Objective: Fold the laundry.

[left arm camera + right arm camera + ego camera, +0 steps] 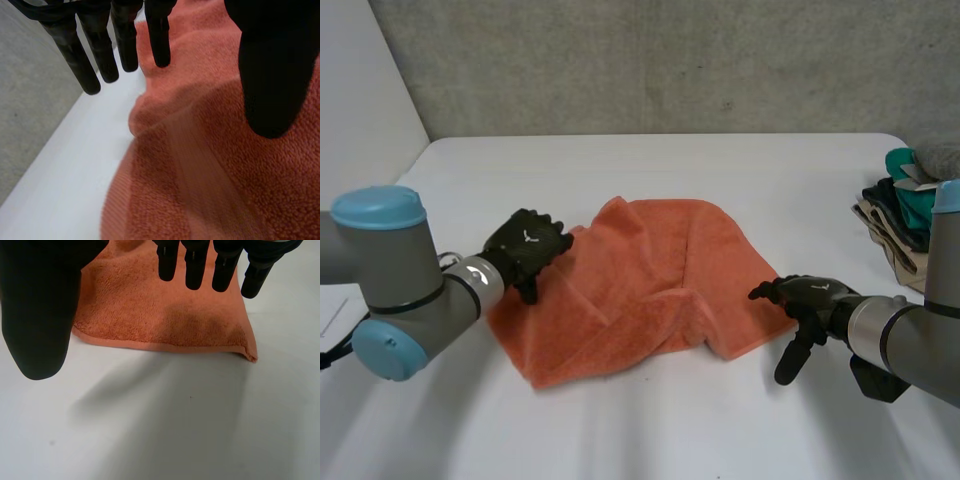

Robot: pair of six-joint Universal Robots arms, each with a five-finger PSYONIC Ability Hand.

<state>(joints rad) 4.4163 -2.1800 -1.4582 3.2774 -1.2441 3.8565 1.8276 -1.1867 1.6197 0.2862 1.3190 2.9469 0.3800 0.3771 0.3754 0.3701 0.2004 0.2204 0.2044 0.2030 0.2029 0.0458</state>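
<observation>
At the middle of the white table (pixel 670 165) we see a rumpled orange towel (pixel 650 290). Behind the towel stands a grey concrete wall (pixel 670 60). Well to the towel's right, a pile of clothes (pixel 900 215) sits at the table's edge. Our left hand (pixel 525 245) is at the towel's left edge, fingers straight and wide of the thumb, holding nothing. Our right hand (pixel 807 298) is just off the towel's right corner, fingers likewise straight and wide, gripping nothing.
</observation>
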